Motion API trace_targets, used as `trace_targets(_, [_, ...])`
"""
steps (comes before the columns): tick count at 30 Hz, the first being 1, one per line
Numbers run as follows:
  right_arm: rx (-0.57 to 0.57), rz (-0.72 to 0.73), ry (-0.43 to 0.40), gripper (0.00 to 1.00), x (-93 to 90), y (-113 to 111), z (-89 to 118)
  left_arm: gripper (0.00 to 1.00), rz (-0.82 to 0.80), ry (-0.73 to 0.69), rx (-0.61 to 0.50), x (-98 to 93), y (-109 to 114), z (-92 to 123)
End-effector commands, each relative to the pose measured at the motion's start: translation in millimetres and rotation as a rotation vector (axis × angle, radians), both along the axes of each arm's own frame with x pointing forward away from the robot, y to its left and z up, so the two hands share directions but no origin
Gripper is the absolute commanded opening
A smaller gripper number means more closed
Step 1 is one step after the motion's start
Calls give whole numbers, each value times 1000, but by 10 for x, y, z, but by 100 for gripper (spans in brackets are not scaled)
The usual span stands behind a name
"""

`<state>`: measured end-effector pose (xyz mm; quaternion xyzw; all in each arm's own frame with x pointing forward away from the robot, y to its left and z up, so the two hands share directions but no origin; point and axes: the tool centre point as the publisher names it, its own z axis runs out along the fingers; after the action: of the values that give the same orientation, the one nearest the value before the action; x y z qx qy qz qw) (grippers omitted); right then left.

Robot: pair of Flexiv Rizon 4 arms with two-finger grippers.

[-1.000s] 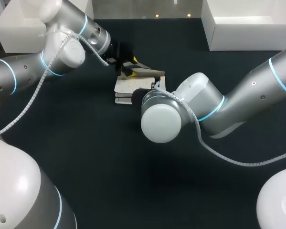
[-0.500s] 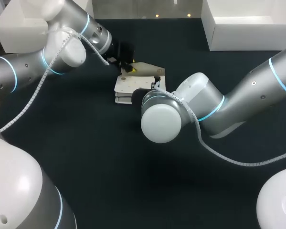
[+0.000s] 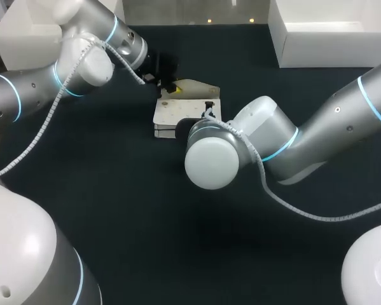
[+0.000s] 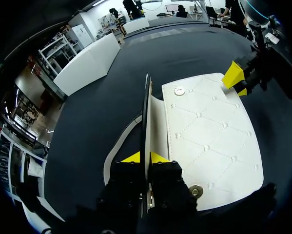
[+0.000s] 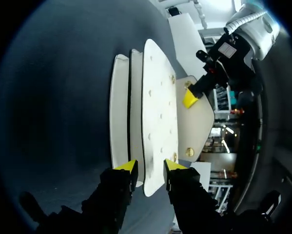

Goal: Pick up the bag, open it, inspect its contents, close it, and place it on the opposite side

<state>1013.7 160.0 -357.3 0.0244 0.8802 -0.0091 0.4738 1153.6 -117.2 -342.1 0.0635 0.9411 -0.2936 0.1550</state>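
Observation:
The white quilted bag (image 3: 177,113) lies flat on the dark table, mid-back. Its flap (image 3: 193,87) is folded back, showing two metal snaps (image 4: 179,91). My left gripper (image 3: 169,86) comes in from the back left and is shut on the flap's edge; in the left wrist view the flap (image 4: 147,117) runs edge-on between its yellow tips (image 4: 145,157). My right gripper (image 5: 150,165) stands open at the bag's right end, with the edge of the bag (image 5: 158,97) between its fingers. Its wrist hides it in the head view. The left gripper's yellow tip (image 5: 188,100) shows on the flap (image 5: 198,122).
A white box (image 3: 324,38) stands at the table's back right and another white box (image 3: 21,35) at the back left. Dark table (image 3: 145,210) lies bare in front of the bag.
My left gripper has shut on the flap's edge and drawn it back and flatter. My right gripper's fingers have parted at the bag's end. The bag's body has stayed in place.

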Motion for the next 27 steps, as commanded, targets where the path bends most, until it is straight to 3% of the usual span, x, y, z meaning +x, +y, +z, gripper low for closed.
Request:
trace_targets(1, [-28,-25,29,100,-88,24,194,0,2,13,10,-10,26,137])
trace_targets(12, [30,-36,46,100,-207,-87,790,0,-4,68,-11,-75,90,604])
trace_targets(13, [24,-40,43,96,-201,-97,840,0,-3,67,-12,-91,101,648])
trace_targets(14, [32,-42,39,69,-193,-111,887,0,-7,72,-19,-112,114,692])
trace_targets(15, [33,-42,39,50,-183,-123,931,0,-8,73,-21,-132,126,738])
trace_targets(17, [29,-45,28,32,-159,-133,1013,0,-11,77,-26,-166,149,823])
trace_targets(19, [22,-43,18,0,-130,-129,1081,0,-12,79,-29,-203,166,894])
trace_targets(27, [22,-23,7,0,-18,-73,1285,0,-17,112,-22,-352,164,1110])
